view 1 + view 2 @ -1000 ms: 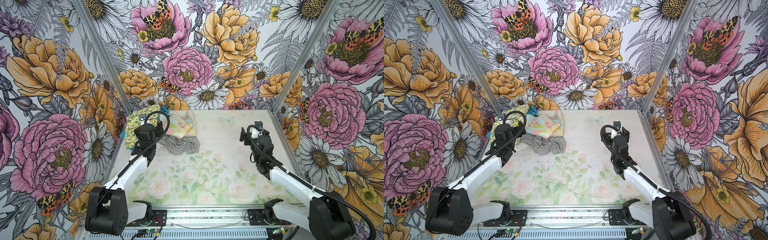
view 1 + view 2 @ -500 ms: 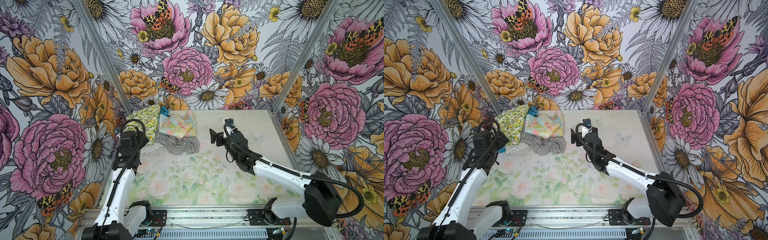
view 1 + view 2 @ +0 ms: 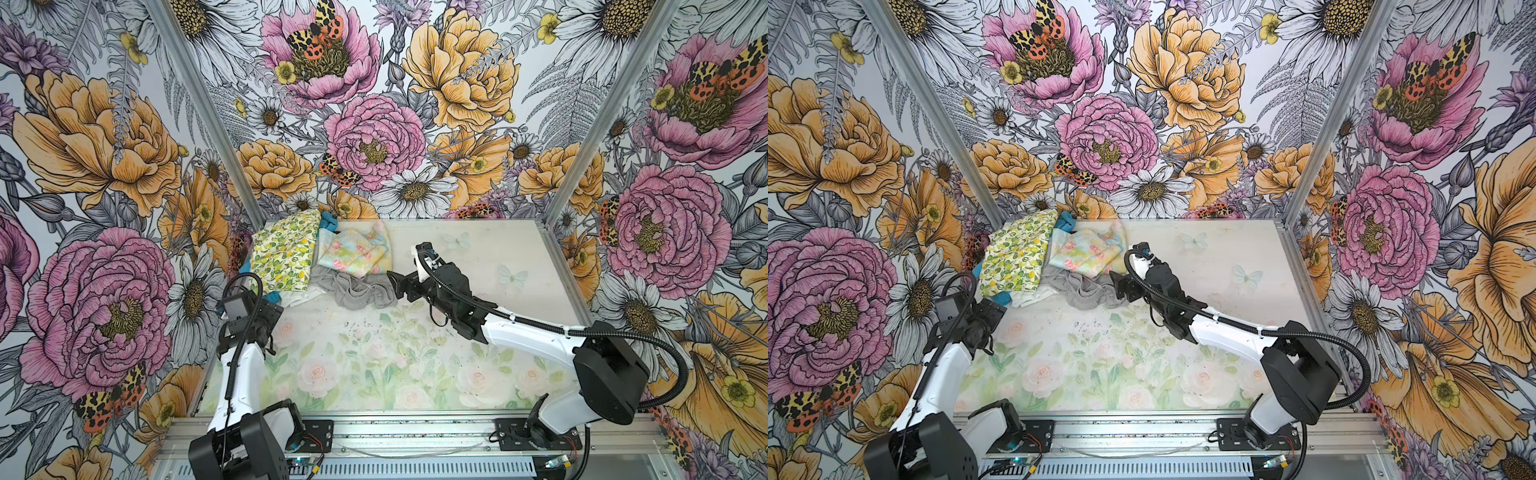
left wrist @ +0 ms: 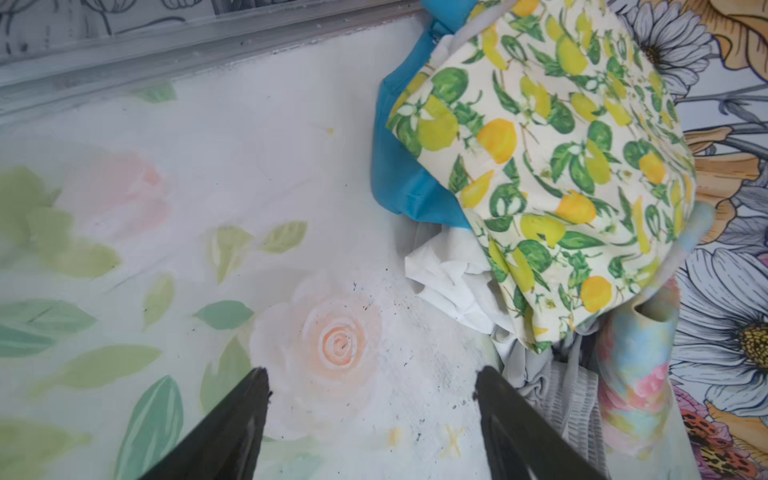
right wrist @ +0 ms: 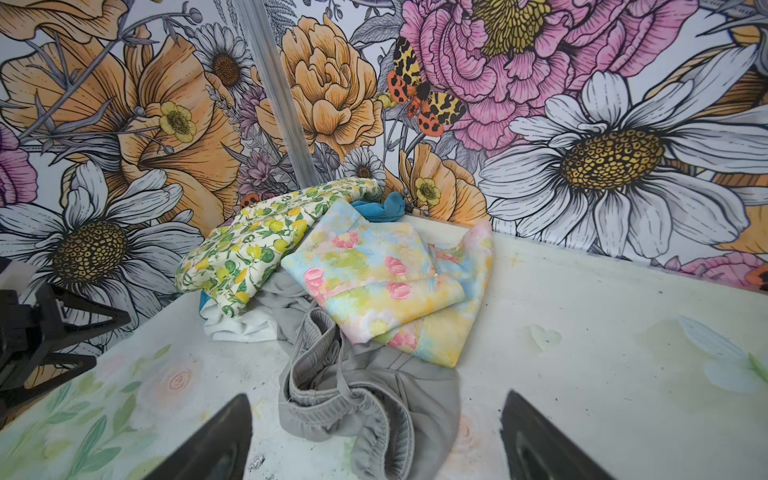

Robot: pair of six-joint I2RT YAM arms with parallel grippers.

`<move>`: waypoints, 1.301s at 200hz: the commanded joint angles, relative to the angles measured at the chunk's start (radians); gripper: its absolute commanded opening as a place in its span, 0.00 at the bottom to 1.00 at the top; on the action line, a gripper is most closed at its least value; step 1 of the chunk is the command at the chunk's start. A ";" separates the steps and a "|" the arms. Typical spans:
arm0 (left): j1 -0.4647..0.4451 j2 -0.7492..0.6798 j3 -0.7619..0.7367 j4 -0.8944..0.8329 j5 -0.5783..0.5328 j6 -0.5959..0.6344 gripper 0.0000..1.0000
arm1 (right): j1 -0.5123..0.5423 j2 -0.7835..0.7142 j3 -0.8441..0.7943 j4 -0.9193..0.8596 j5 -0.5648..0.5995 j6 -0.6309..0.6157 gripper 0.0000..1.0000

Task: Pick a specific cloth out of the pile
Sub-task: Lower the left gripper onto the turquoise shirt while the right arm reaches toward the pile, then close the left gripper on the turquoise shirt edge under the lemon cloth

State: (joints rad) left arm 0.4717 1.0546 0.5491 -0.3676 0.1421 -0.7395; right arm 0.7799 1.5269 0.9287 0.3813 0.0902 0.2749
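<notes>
**Grippers empty; turquoise cloth not yet pulled**

Top views. The left gripper (image 3: 259,328) hangs over the table (image 3: 478,257) just short of the pile's (image 3: 320,266) near-left corner; we cannot read its jaws from here. The right gripper (image 3: 395,284) points at the grey cloth (image 3: 357,291), right at its edge, jaws apart, holding nothing. The cloth (image 3: 328,220) we want shows only as two turquoise scraps: one at the back of the pile between the lemon-print cloth (image 3: 284,257) and the pastel floral cloth (image 3: 357,255), one at the near-left corner under the lemon print. The other top view gives the same layout, with the cloth (image 3: 1065,222) at the back and the right gripper (image 3: 1115,286) by the grey.

Left wrist. The left gripper (image 4: 372,382) stands open at a medium width over bare table, nothing between the jaws. The cloth (image 4: 399,174) pokes out from under the lemon print, beside the white cloth (image 4: 453,286), and lies ahead of the fingertips, untouched.

Right wrist. The right gripper (image 5: 378,397) is spread wide, with grey folds lying between and ahead of its fingers (image 5: 232,432). The cloth (image 5: 378,210) is a small bunch behind the pastel floral.

Progress, our reading: approach only. Nothing is grasped or lifted. Left to do: uncover or reach a turquoise edge, pinch it, draw it free of the covering layers.
</notes>
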 commanded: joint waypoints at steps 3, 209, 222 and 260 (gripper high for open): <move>0.090 0.101 -0.035 0.221 0.244 -0.106 0.68 | -0.003 0.001 0.011 0.057 -0.060 -0.038 0.94; 0.077 0.461 0.017 0.641 0.291 -0.192 0.49 | -0.035 0.131 0.162 -0.106 -0.518 -0.067 0.87; 0.061 0.472 0.020 0.646 0.281 -0.188 0.48 | -0.031 0.134 0.159 -0.107 -0.529 -0.079 0.85; 0.044 0.494 0.006 0.687 0.255 -0.198 0.45 | -0.020 0.130 0.142 -0.069 -0.533 -0.076 0.80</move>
State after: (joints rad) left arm 0.5243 1.5383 0.5446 0.2558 0.4351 -0.9375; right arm 0.7536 1.6527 1.0595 0.2802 -0.4179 0.2131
